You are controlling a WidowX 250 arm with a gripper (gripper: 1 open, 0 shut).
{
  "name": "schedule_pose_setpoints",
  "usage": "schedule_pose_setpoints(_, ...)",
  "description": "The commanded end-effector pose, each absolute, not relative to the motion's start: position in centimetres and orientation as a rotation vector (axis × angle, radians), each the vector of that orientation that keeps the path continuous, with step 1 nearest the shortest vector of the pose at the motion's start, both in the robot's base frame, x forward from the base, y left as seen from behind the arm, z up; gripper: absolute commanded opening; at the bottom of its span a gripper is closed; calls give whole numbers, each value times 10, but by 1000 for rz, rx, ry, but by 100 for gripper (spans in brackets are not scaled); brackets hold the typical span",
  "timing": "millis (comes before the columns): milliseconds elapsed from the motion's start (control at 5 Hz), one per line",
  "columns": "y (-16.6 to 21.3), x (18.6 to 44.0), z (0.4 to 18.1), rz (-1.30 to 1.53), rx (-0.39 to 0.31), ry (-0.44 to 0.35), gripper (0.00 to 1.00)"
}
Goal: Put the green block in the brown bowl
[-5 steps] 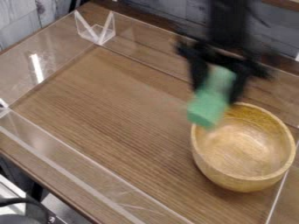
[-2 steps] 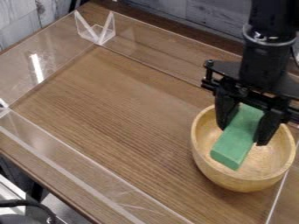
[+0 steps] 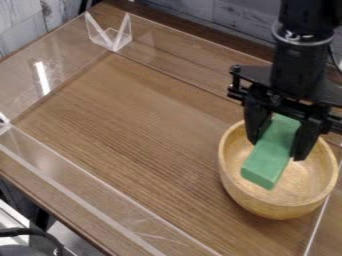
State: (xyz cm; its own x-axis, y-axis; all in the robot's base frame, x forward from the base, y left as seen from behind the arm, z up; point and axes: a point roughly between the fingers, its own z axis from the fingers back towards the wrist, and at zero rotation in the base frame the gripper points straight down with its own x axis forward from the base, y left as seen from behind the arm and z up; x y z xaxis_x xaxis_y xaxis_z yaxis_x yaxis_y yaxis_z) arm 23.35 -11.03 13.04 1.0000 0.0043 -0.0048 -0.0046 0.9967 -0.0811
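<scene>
At about four o'clock in your view, the gripper (image 3: 282,133) hangs pointing straight down over the brown bowl (image 3: 277,168), its black arm rising out of the top edge of the picture near one o'clock. You can see the two dark fingers (image 3: 254,126) standing on either side of the green block (image 3: 273,155), clamped on its upper part, so the jaws are held partly apart by the width of the block itself. You will find the block tilted, its top end up between the fingers and its lower end reaching down toward seven o'clock into the hollow of the bowl; whether that lower end touches the smooth inside of the bowl you cannot tell from this angle. Your bowl sits on the wooden table (image 3: 134,110) near its four o'clock corner, with the thick tan rim fully in sight on the near side and partly hidden behind the gripper on the far side. Clear plastic walls (image 3: 60,65) run round the table, and a small clear folded piece (image 3: 110,32) stands at eleven o'clock, well apart from the bowl.
</scene>
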Motion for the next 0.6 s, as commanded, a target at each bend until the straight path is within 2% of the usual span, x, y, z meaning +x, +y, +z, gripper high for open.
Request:
schedule_pose_setpoints(0,-109,236,143,18,-115,-57,0)
schedule_pose_setpoints(400,-107,236,143,27,-128,-66,0)
